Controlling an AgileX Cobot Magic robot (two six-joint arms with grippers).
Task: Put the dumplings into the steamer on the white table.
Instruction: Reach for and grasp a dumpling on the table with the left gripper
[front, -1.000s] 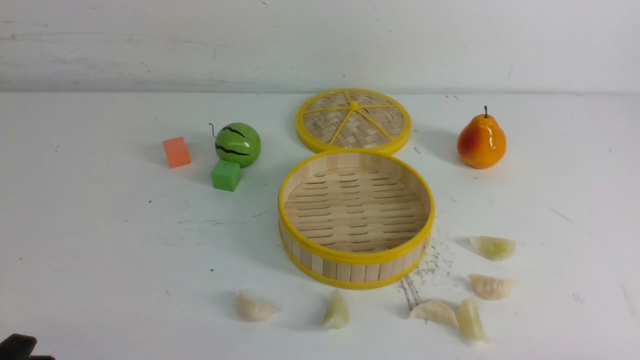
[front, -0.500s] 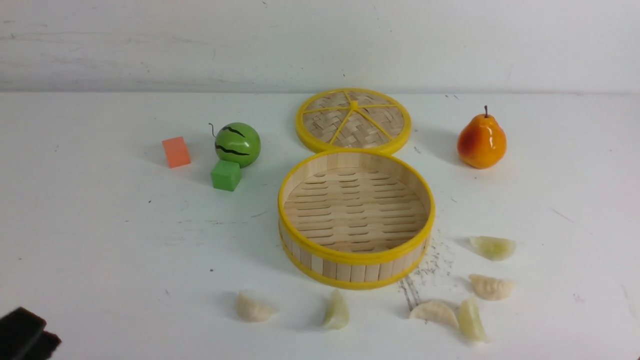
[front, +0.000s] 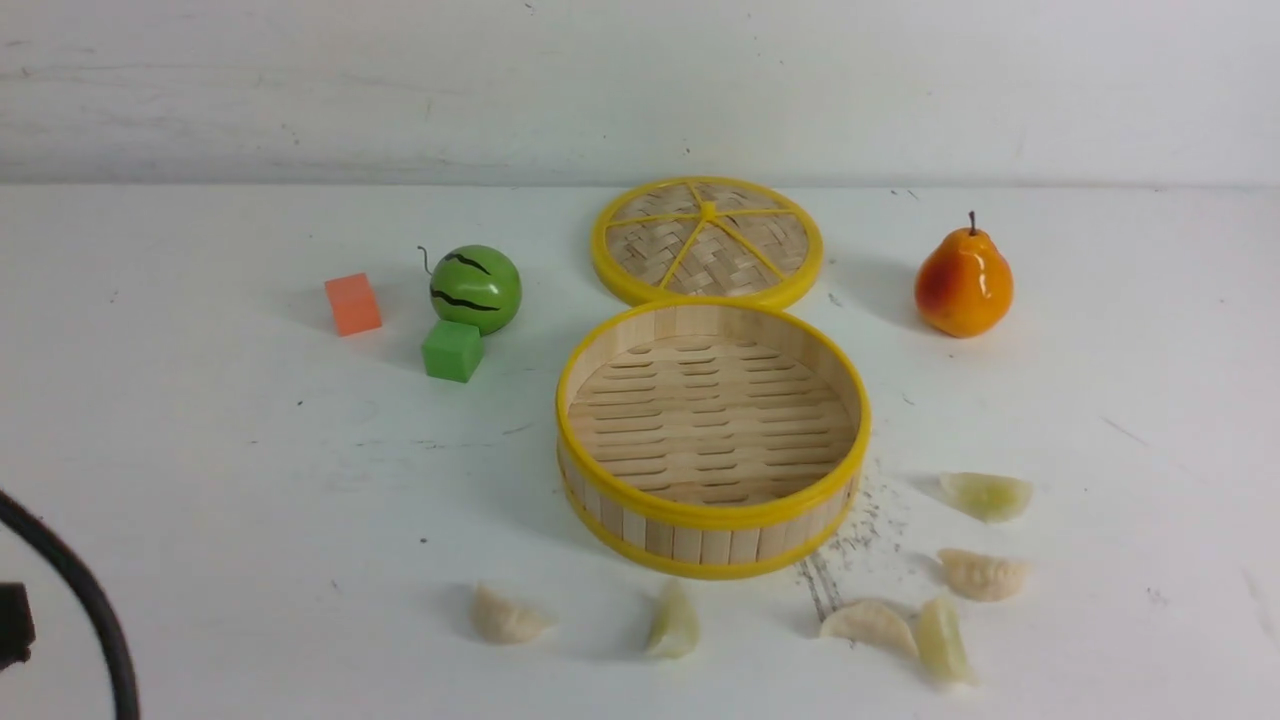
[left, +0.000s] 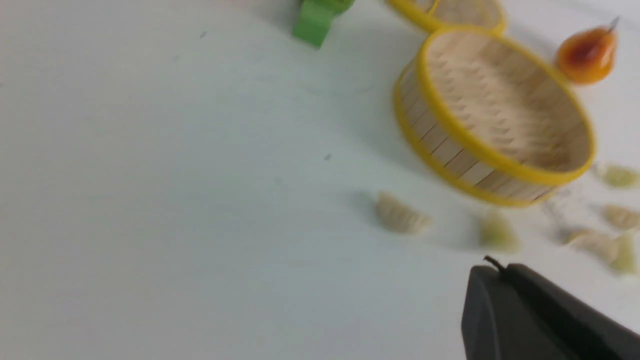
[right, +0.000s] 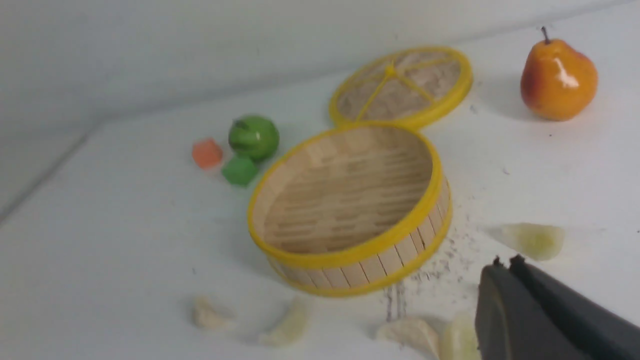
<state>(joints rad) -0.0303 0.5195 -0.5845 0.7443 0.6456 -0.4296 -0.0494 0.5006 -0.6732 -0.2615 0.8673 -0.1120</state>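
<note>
Both sets of jaws have just clamped tight on nothing — left gripper (left: 500, 270) and right gripper (right: 505, 265) are empty. All six dumplings (front: 508, 615) remain on the white table (front: 250, 480), beside the empty steamer (front: 700, 540) — I judge no pick has begun.

Steamer (front: 700, 545) sits mid worktop (front: 200, 450). Lid (front: 707, 240) lies flat right behind it; rims touching or nearly, can't tell. Pear (front: 962, 285) stands upright far right, well apart from the lid. Melon ball (front: 476, 288) is far left of the steamer, near cube (front: 452, 350) just in front of it, left cube (front: 352, 304) beside it, apart.

All six dumplings (front: 674, 622) are on the worktop, outside the steamer:
- left dumpling (front: 507, 615): near-left of it
- middle dumpling: just in front of its near wall
- paired dumplings (front: 868, 625): near-right, side by side
- right dumpling (front: 983, 574): behind that pair
- far dumpling (front: 986, 495): right of the steamer
</note>
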